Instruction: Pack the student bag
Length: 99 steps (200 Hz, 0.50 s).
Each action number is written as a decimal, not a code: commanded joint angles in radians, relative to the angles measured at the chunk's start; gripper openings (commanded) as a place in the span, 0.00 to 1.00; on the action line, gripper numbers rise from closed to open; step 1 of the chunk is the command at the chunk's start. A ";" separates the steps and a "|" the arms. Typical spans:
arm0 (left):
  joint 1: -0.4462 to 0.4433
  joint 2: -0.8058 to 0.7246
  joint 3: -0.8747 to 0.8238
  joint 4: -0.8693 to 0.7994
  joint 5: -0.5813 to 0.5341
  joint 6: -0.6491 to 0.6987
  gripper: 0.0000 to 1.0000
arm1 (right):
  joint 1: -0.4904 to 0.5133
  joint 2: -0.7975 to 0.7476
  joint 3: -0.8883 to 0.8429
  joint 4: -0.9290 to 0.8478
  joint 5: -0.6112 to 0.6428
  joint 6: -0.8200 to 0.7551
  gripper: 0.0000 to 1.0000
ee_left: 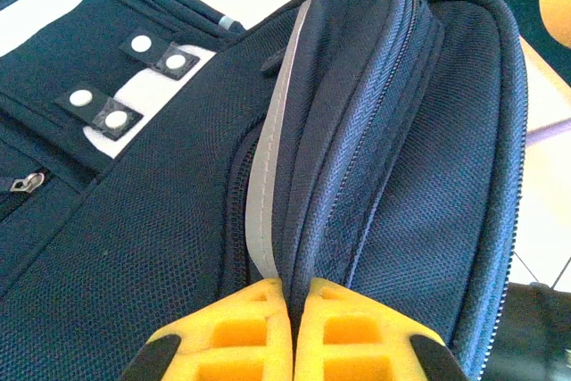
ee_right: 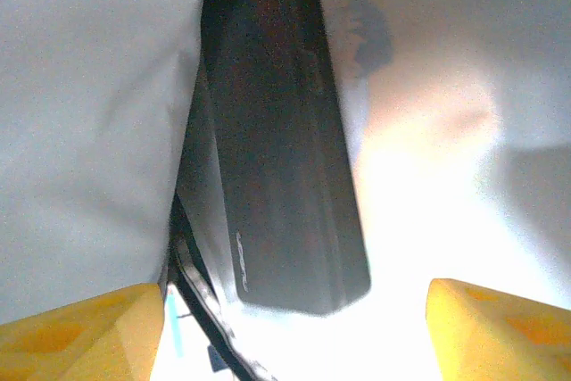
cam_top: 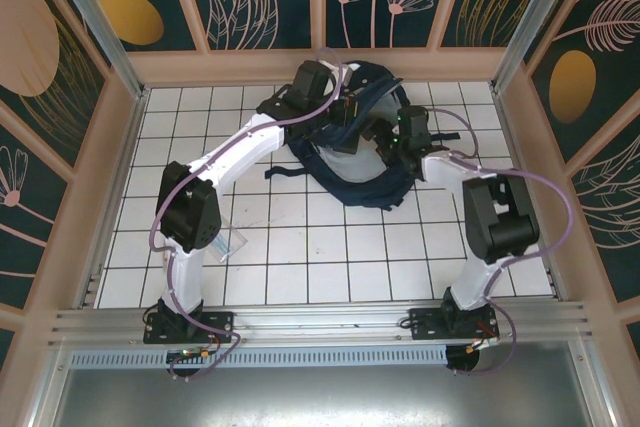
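The left pincer (ee_left: pixel 290 301) is clenched on the rim of the student bag (ee_left: pixel 161 238), right by its grey stripe (ee_left: pixel 268 158). The bag lies at the far middle of the bench (cam_top: pixel 300 267). If that thin fold slips free, the bag's mouth could flop shut.

The right pincer (ee_right: pixel 294 332) is down inside the bag, released and wide. A dark flat thing (ee_right: pixel 285 176) stands against the grey lining (ee_right: pixel 89 131). The fingers could snag the lining, or drag that thing out.

A small see-through thing (cam_top: pixel 232 240) lies by the left arm, well apart.

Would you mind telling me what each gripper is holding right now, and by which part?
Left gripper pinches the student bag at its grey-striped edge; right gripper holds nothing.
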 commanded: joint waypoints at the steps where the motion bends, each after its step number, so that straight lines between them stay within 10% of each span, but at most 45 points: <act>1: 0.006 -0.015 0.059 0.110 0.003 -0.010 0.00 | -0.007 -0.129 -0.048 -0.192 0.043 -0.124 0.77; 70: 0.006 -0.123 -0.227 0.185 0.042 -0.077 0.00 | -0.058 -0.516 -0.115 -0.422 0.307 -0.288 0.99; 99: 0.005 -0.221 -0.382 0.180 -0.086 -0.141 0.71 | -0.218 -0.542 -0.161 -0.300 0.092 -0.289 0.99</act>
